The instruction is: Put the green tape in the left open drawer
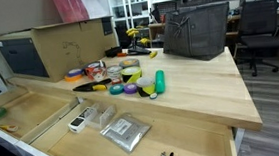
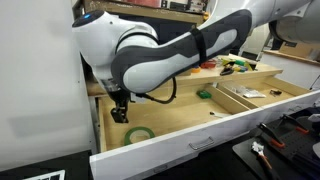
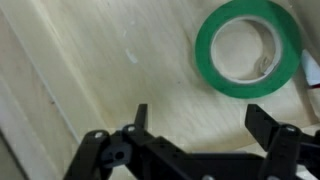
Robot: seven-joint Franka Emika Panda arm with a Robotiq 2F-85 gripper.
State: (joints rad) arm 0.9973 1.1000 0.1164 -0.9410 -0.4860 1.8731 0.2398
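The green tape [image 3: 248, 47] lies flat on the pale wood bottom of the left open drawer [image 3: 90, 70], a little beyond my right fingertip. My gripper [image 3: 204, 125] is open with only bare wood between its fingers. In an exterior view the gripper [image 2: 120, 112] hangs just above the drawer [image 2: 180, 118], and the tape [image 2: 140, 133] rests beside it near the front wall. In an exterior view the same drawer [image 1: 31, 105] shows at the left, and my gripper is just visible at the edge of that picture.
The neighbouring drawer [image 1: 185, 145] holds clear plastic boxes [image 1: 94, 117] and a silver pouch [image 1: 125, 132]. On the tabletop stand a green bottle [image 1: 160, 82], yellow-and-purple tape rolls [image 1: 129, 77], a cardboard box [image 1: 62, 44] and a dark bag [image 1: 196, 31]. Another small green thing [image 2: 204, 94] lies farther back.
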